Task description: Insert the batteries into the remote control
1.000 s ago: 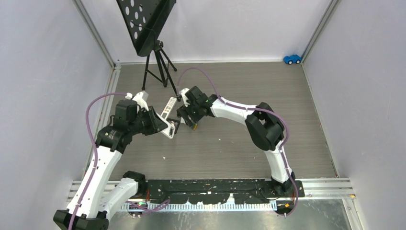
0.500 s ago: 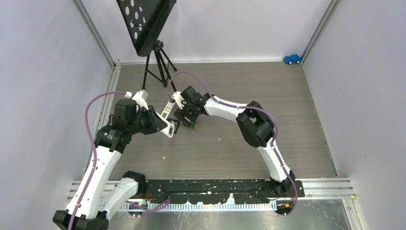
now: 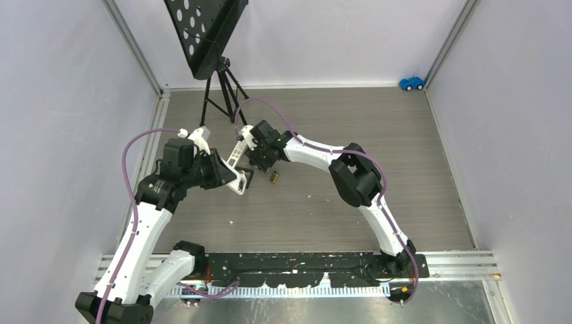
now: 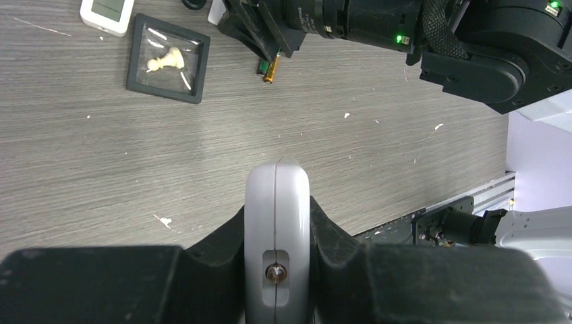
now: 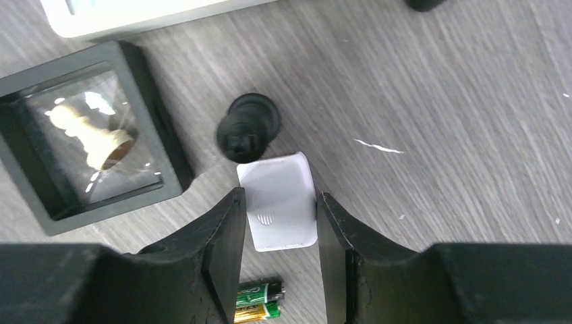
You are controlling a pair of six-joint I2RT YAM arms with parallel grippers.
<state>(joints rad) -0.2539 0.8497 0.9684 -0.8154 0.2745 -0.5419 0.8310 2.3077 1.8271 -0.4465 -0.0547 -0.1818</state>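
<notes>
The left gripper (image 4: 276, 233) clamps the remote (image 4: 276, 192); the right gripper (image 5: 280, 197) pinches a white cover (image 5: 280, 219), two batteries (image 5: 260, 302) just beside it.

remote (image 4: 276, 202) clamped edge-on, batteries (image 4: 268, 69) beyond, perhaps two

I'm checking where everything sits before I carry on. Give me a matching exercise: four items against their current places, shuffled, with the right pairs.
Things:
1. remote
2. white cover
3. batteries
4. pale chess piece

Places:
A. loose on the table
B. inside the black square tray
C. clamped on edge in the left pincer
D. between the fingers of the right pincer

Pairs: 1-C, 2-D, 3-A, 4-B
</notes>
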